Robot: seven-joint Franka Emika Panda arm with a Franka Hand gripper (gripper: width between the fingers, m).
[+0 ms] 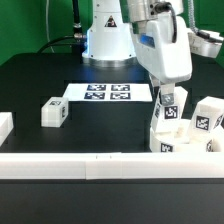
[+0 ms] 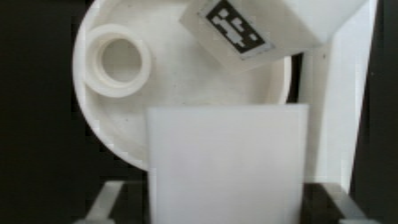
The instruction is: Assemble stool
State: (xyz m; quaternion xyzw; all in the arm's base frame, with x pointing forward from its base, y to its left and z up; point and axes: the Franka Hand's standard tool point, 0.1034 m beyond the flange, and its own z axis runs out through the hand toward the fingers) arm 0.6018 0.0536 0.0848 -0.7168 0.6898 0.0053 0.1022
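Observation:
My gripper (image 1: 168,98) is shut on a white blocky stool leg (image 1: 170,113) at the exterior view's right, holding it upright over the white round seat (image 1: 186,146). In the wrist view the held leg (image 2: 222,160) fills the space between my fingers (image 2: 111,203), and my gripper (image 2: 222,205) is pointed at the seat (image 2: 134,110). The seat shows a round socket (image 2: 121,60). A second tagged leg (image 2: 267,30) stands against the seat beyond it and shows in the exterior view (image 1: 207,118). A third leg (image 1: 52,113) lies loose at the exterior view's left.
The marker board (image 1: 108,92) lies flat in front of the robot base. A long white bar (image 1: 90,166) edges the table's front, and another white bar end (image 1: 5,125) sits at the exterior view's left edge.

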